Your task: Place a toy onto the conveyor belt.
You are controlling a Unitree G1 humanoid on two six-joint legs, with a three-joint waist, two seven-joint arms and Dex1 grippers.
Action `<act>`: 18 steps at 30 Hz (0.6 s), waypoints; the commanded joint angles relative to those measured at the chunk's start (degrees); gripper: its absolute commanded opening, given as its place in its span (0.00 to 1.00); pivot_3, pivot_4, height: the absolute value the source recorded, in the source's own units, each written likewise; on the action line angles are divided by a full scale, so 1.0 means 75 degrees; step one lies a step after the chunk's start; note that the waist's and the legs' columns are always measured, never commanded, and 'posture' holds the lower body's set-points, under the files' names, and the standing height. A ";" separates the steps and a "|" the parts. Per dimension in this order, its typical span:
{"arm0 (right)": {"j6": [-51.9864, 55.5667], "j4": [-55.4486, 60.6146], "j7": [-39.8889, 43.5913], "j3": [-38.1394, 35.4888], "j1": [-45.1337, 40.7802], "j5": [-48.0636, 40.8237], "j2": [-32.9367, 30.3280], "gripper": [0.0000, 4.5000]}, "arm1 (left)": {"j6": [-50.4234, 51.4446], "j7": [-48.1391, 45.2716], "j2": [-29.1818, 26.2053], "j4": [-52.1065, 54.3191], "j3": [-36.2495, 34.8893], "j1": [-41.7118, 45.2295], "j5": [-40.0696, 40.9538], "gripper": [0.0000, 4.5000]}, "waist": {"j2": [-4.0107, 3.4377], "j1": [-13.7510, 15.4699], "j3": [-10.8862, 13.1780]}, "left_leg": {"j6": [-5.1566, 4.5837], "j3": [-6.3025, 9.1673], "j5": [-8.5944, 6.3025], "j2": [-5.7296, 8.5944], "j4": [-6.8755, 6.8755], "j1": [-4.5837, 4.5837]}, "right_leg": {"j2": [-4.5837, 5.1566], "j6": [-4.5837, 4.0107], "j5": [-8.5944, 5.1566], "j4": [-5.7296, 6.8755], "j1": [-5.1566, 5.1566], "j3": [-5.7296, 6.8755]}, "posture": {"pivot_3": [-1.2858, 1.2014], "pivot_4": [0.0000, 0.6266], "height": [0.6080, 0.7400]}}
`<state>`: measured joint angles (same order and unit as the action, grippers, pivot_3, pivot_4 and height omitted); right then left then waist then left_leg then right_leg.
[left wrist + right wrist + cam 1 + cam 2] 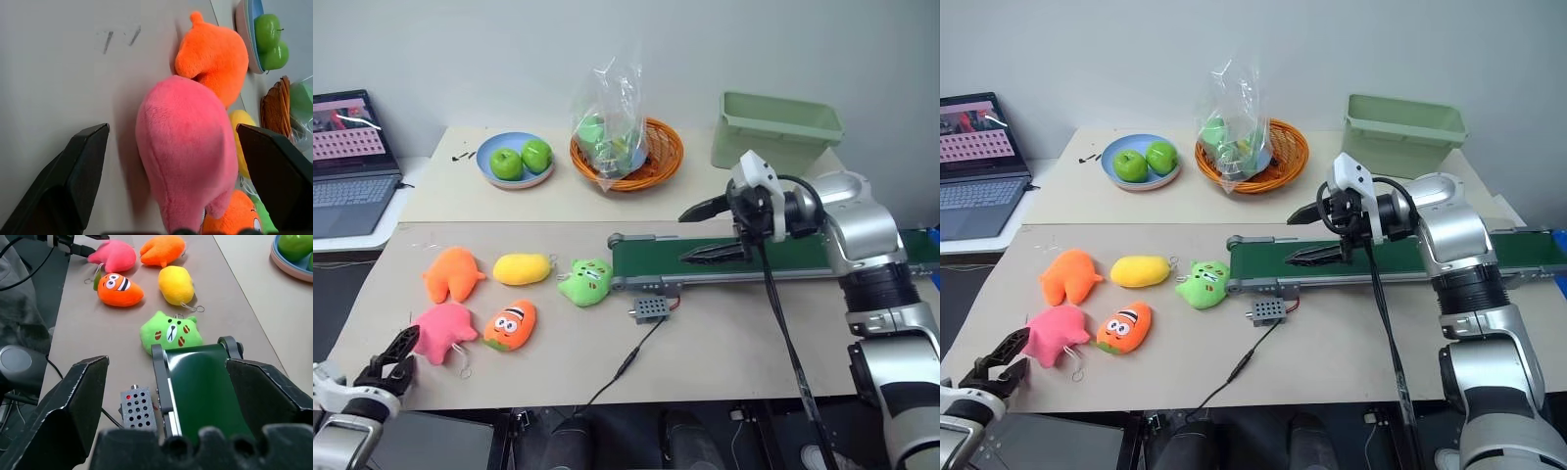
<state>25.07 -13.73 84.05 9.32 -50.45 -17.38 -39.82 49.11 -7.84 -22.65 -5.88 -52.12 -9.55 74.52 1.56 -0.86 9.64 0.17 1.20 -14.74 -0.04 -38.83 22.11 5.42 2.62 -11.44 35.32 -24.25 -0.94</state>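
Left gripper (393,357) is spread wide with nothing in it; pink toy (443,331) sits just ahead, between its fingers in the wrist view, not yet pinched. Plush looks light, soft and squashy, so best to squeeze its fat middle. Right gripper (715,231) hangs agape over the conveyor belt (724,257), empty.

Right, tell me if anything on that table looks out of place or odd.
Nothing looks spilled or damaged. The plush toys lie loosely near the table's left end, the pink toy nearest the open left gripper. One oddity: a clear plastic bag of green things stands in the orange basket, rising well above its rim.
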 commanded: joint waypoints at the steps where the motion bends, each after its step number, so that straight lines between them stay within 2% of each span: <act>1: 0.0156 0.0453 -0.0107 -0.0362 -0.0015 -0.0238 -0.0189 1.00 | -0.0123 -0.0089 -0.0082 -0.0222 0.0285 0.0335 -0.0165 0.99 | -0.0002 0.0021 0.0000 | 0.0000 -0.0002 0.0000 0.0000 0.0000 -0.0001 | 0.0000 0.0000 0.0000 0.0003 0.0000 0.0000 | 0.52 0.24 1.00; 3: 0.0203 0.0527 -0.0135 -0.0380 0.0016 -0.0251 -0.0231 1.00 | -0.0095 -0.0094 -0.0053 -0.0271 0.0359 0.0428 -0.0156 0.99 | -0.0002 0.0027 -0.0001 | 0.0001 0.0001 0.0001 0.0001 -0.0002 -0.0002 | -0.0001 0.0000 0.0000 0.0004 0.0005 0.0004 | 0.52 0.24 1.00; 6: 0.0221 0.0599 -0.0195 -0.0388 0.0057 -0.0248 -0.0307 1.00 | -0.0311 -0.0389 -0.0049 -0.0303 0.0531 0.0571 -0.0398 0.81 | -0.0001 0.0023 -0.0001 | 0.0001 0.0001 0.0001 0.0005 -0.0001 0.0001 | 0.0004 0.0000 0.0000 -0.0002 0.0005 0.0002 | 0.52 0.24 1.00; 10: 0.0228 0.0672 -0.0247 -0.0395 0.0134 -0.0267 -0.0366 1.00 | -0.0583 -0.0591 -0.0045 -0.0278 0.0442 0.0758 -0.0362 0.44 | 0.0000 0.0018 -0.0001 | 0.0001 0.0000 0.0001 0.0004 -0.0001 0.0008 | 0.0002 0.0000 0.0000 -0.0005 -0.0001 0.0004 | 0.52 0.24 1.00; 12: 0.0232 0.0701 -0.0278 -0.0395 0.0169 -0.0280 -0.0374 1.00 | -0.0664 -0.0764 -0.0070 -0.0154 0.0376 0.0777 -0.0265 0.30 | -0.0001 0.0017 -0.0001 | 0.0001 0.0001 0.0001 0.0003 -0.0001 0.0007 | 0.0003 0.0000 0.0000 -0.0004 -0.0001 0.0003 | 0.52 0.24 1.00; 18: 0.0205 0.0696 -0.0346 -0.0373 0.0215 -0.0295 -0.0333 1.00 | -0.0780 -0.1891 -0.0106 0.1178 0.0159 0.0559 0.0535 0.30 | 0.0001 0.0003 0.0000 | 0.0001 0.0003 0.0001 0.0001 -0.0001 0.0010 | 0.0003 0.0000 0.0000 -0.0005 -0.0003 0.0003 | 0.52 0.24 1.00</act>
<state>26.55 -10.41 81.79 8.35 -48.47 -18.70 -41.68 44.13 -17.89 -22.47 -3.34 -49.26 -4.50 75.60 1.57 -0.84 9.63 0.18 1.22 -14.74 -0.03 -38.83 22.19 5.44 2.62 -11.44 35.27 -24.27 -0.92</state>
